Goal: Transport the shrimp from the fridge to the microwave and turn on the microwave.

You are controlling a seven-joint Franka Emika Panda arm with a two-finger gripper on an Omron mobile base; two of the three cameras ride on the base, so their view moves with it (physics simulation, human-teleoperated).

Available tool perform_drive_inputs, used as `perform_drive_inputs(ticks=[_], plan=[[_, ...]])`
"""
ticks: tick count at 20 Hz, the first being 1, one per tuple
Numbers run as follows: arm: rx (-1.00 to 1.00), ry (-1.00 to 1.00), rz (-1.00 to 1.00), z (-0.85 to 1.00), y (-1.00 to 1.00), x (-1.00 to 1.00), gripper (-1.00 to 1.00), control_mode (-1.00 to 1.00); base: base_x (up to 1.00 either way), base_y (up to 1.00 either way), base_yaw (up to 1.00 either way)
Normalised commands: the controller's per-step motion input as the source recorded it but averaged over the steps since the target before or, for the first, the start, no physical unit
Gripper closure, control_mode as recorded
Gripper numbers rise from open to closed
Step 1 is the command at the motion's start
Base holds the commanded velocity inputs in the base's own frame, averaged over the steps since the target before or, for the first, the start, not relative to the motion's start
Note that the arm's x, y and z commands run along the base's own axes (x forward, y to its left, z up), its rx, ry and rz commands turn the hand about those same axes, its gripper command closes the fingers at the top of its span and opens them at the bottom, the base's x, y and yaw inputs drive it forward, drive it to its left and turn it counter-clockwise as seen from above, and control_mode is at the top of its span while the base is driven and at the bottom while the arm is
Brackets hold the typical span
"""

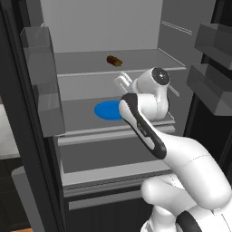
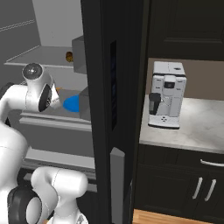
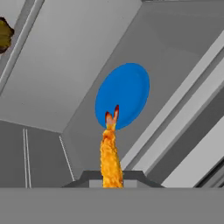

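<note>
In the hand view the yellow-orange shrimp [image 3: 110, 151] stands up from between my gripper's [image 3: 111, 178] two dark tips, which are shut on it. It hangs above the round blue plate [image 3: 123, 94] on the fridge's middle shelf. The fridge [image 1: 113, 27] is open, with a light grey interior and flat grey shelves. My arm reaches into it at the height of the plate [image 1: 105, 111], and the hand is over the plate's right side. From the right base view the plate [image 2: 71, 103] shows just past my wrist. The microwave is out of view.
A dark brown oblong food item [image 1: 114, 60] lies on the upper shelf. Translucent door bins hang at the left [image 1: 43, 81] and right [image 1: 213, 77]. The dark fridge door [image 2: 113, 109] stands beside a stone counter [image 2: 197, 127] with a white coffee machine [image 2: 167, 94].
</note>
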Motion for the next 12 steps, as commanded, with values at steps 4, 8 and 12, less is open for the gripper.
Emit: perform_drive_inputs(ticks=[4,8,12], plan=[[0.0,0.05,0.0,0.28,0.0,-0.25,1.0,-1.0,0.0,0.0,0.0],[-0.01,0.1,0.0,0.31,0.0,-0.41,1.0,-1.0,0.0,0.0,0.0],[-0.02,0.11,0.0,0.26,-0.01,-0.55,1.0,-1.0,0.0,0.0,0.0]])
